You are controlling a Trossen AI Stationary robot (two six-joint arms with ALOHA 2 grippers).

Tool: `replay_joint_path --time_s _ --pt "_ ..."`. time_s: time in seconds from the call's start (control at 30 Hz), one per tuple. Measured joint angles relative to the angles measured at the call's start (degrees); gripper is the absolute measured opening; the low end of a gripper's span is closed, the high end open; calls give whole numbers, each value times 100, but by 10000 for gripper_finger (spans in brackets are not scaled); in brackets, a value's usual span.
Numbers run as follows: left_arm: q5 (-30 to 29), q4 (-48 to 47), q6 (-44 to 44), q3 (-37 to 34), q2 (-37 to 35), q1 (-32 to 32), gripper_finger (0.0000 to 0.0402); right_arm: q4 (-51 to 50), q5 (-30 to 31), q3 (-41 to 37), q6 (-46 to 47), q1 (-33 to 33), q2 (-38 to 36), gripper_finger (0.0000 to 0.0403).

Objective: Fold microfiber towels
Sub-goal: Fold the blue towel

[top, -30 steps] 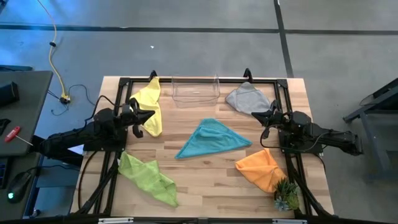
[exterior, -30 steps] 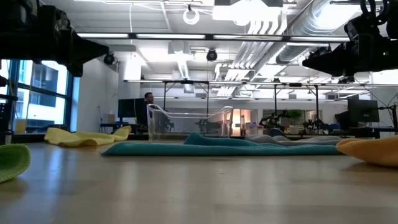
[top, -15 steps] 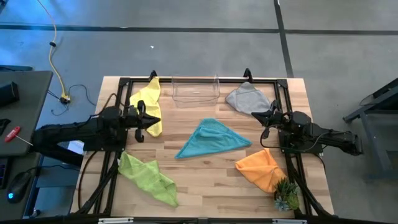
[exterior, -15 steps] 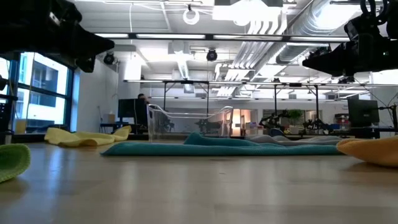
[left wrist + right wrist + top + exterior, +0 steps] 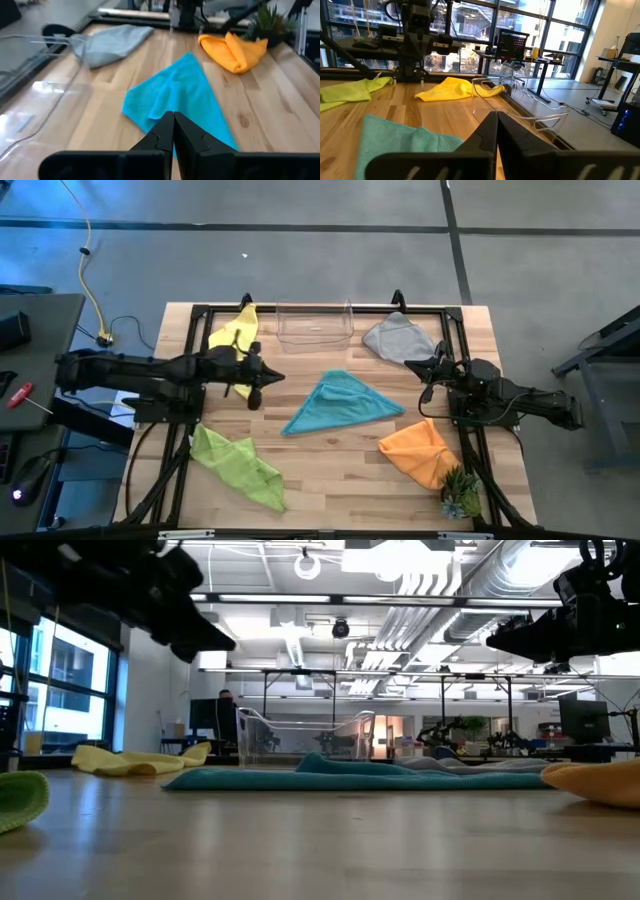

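Several microfiber towels lie crumpled on the wooden table: yellow (image 5: pixel 238 340) at the far left, lime green (image 5: pixel 238 466) at the near left, teal blue (image 5: pixel 340 404) in the middle, grey (image 5: pixel 397 338) at the far right, orange (image 5: pixel 420 450) at the near right. My left gripper (image 5: pixel 276 377) is shut and holds nothing; it hangs above the table between the yellow and teal towels, pointing at the teal one (image 5: pixel 180 100). My right gripper (image 5: pixel 412 363) is shut and holds nothing, level above the table beside the grey towel.
A clear plastic bin (image 5: pixel 314 323) stands at the table's far edge between the yellow and grey towels. A small green spiky plant (image 5: pixel 462 494) sits at the near right corner. Black frame rails (image 5: pixel 190 340) run along the table's sides.
My left gripper has swung out from the table's left edge toward the teal towel in the middle, sinking a little and tipping downward, still shut. No towel has moved.
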Motion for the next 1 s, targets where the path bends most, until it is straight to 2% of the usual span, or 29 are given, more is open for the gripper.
replay_joint_path --time_s 0.23,0.57,0.73,1.0 --pt "-163 108 -11 614 1056 -239 0 2 -2 1 0 0 0 0" --pt "-285 132 -516 1317 2070 -544 17 2 -2 1 0 0 0 0" --pt "-268 116 -739 1543 2491 -743 37 2 0 2 0 0 0 0" --pt "-207 127 -1125 1639 2713 -1085 53 2 0 1 0 0 0 0"
